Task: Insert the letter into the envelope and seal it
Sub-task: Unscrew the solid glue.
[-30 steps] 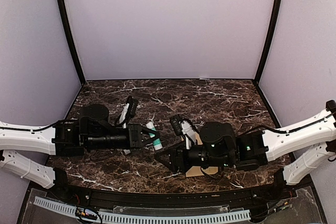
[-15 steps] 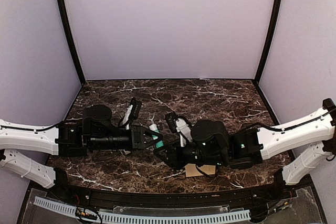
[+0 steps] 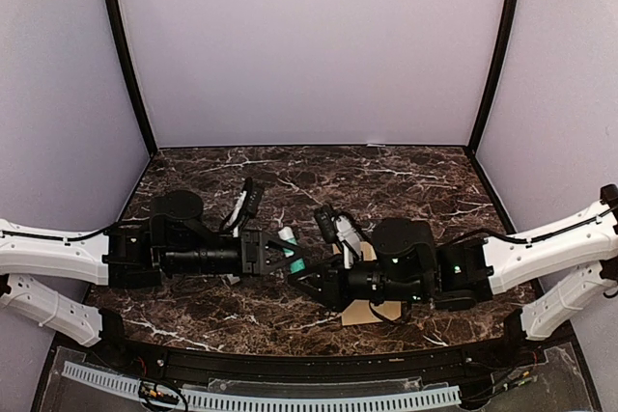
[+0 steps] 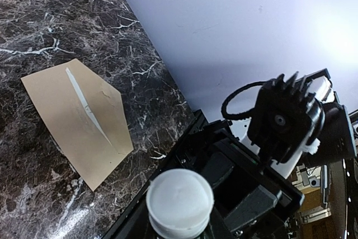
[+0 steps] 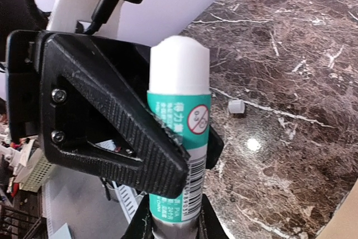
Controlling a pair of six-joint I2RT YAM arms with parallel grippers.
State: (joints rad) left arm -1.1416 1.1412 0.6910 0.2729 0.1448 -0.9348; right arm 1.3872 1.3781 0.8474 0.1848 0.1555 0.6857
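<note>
The envelope lies flat on the counter beneath the right arm, its long axis slanting upper-left to lower-right in the left wrist view, while the left claw and the right claw both pinch one glue stick.

Noted: left arm and right arm stretch inward, low, near level. The left gripper clamps a glue stick. The right gripper has its fingers against both sides of the stick's lower end.

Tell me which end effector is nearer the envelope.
Right. The right end effector sits just left of the envelope; the left end effector is farther left, beyond the glue stick.
</note>
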